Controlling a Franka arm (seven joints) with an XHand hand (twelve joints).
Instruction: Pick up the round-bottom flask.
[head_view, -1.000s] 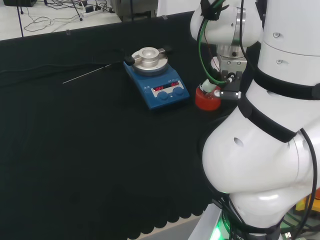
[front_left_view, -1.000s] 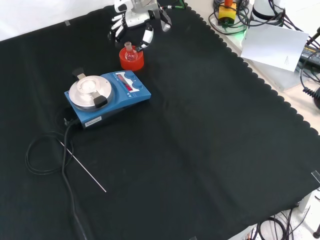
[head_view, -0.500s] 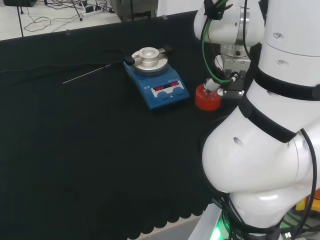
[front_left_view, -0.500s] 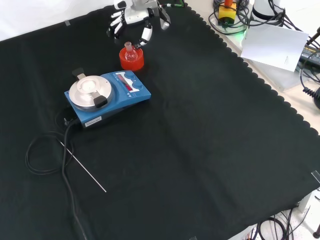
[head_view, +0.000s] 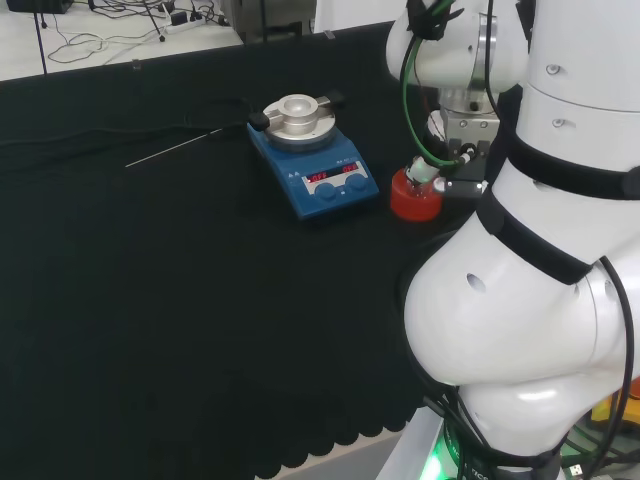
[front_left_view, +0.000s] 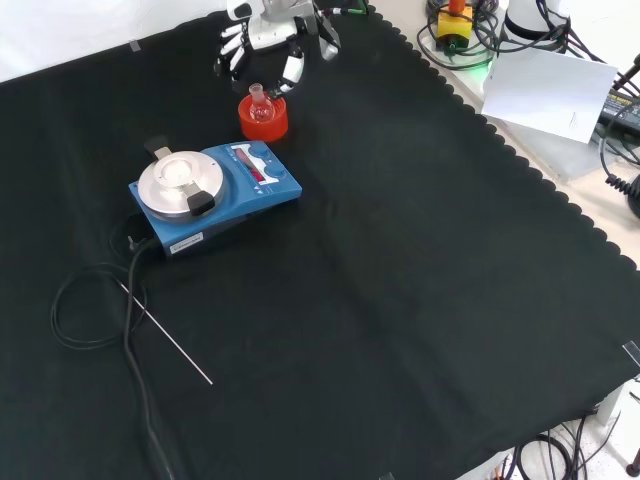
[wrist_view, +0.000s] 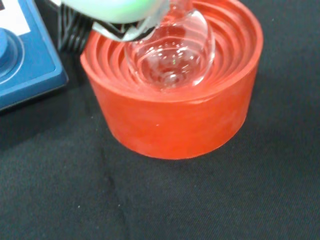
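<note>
One flask: a single clear round-bottom flask (wrist_view: 172, 55) sits in the red ribbed stand (front_left_view: 263, 121), neck up, at the far side of the worktop (front_left_view: 420, 280) in the front view.
Stands: one, just beyond the far right corner of the hotplate in the front view, close beside it without clearly touching.
Hotplates: one blue unit (front_left_view: 215, 190) with a round metal top, near the far left of the cloth.
Hand: one hand (front_left_view: 262, 45), above and just behind the flask in the front view, fingers spread wide and pointing down on either side of the neck, holding nothing.
Probe: one thin metal rod (front_left_view: 168, 343) lies on the cloth nearer the front view's camera, by one black cable (front_left_view: 95, 310).
Arm: its white links (head_view: 540, 250) stand at the head view's right.
</note>
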